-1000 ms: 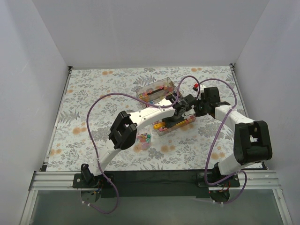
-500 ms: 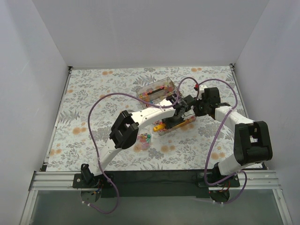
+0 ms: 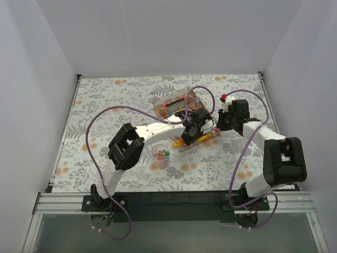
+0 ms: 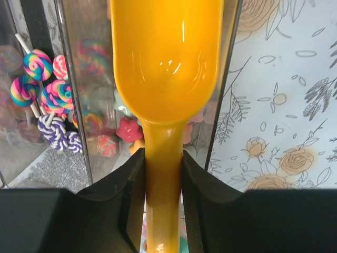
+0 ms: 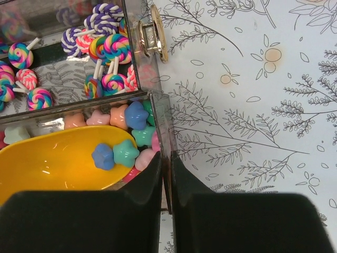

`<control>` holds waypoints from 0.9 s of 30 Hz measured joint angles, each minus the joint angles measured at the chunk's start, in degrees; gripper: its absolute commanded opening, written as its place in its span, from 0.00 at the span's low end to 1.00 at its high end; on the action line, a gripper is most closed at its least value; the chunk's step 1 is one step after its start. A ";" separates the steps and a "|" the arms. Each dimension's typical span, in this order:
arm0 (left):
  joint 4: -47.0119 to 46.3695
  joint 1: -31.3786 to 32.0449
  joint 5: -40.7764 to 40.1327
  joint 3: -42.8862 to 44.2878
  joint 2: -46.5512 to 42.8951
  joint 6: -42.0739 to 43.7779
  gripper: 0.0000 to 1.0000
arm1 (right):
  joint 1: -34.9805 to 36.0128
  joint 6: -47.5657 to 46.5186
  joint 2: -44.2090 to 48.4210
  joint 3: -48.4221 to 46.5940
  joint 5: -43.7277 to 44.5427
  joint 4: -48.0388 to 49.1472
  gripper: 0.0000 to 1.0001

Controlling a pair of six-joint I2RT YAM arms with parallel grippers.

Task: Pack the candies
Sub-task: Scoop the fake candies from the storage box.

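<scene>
The left gripper [image 4: 163,158] is clamped on the handle of the orange scoop [image 4: 166,58], one finger [image 4: 134,184] pressed to each side of it. The scoop's bowl reaches out over the clear box [image 3: 202,139], which sits mid-table on the flowered cloth [image 3: 105,105].

The right gripper [image 5: 165,168] is closed on the box's right-hand wall [image 5: 158,113], with one finger inside and one outside, so the thin clear pane is pinched between them.

The candies [image 5: 134,124] are small star shapes in pink, peach, blue and teal, heaped in the near compartment against that wall. Two of them (one blue, one teal) lie on the scoop's front edge in the right wrist view. More of them show in the top view inside a small clear cup [image 3: 160,154], which stands on the cloth just in front of the box, beside the left arm.

The compartment next to the stars holds swirled lollipops [image 5: 105,47] on white sticks. A gold latch [image 5: 152,39] is fixed to the box's edge just past them.
</scene>
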State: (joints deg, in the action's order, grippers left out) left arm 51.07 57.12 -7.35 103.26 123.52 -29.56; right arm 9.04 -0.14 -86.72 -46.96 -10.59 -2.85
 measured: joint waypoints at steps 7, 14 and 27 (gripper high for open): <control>-11.15 -0.44 0.94 -4.96 -2.69 -1.42 0.00 | -0.37 1.73 0.17 0.55 -0.33 0.02 0.24; -15.06 -0.39 0.94 -8.11 -3.80 -1.57 0.00 | -0.39 2.80 1.77 1.03 -0.52 -0.70 0.37; -20.04 -0.57 0.55 -13.46 -11.82 -0.68 0.00 | -0.35 4.83 14.60 0.87 -1.49 -5.92 0.66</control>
State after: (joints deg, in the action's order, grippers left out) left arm 31.03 56.55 -6.81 89.80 111.70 -30.24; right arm 8.69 4.69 -72.12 -46.09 -12.08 -8.78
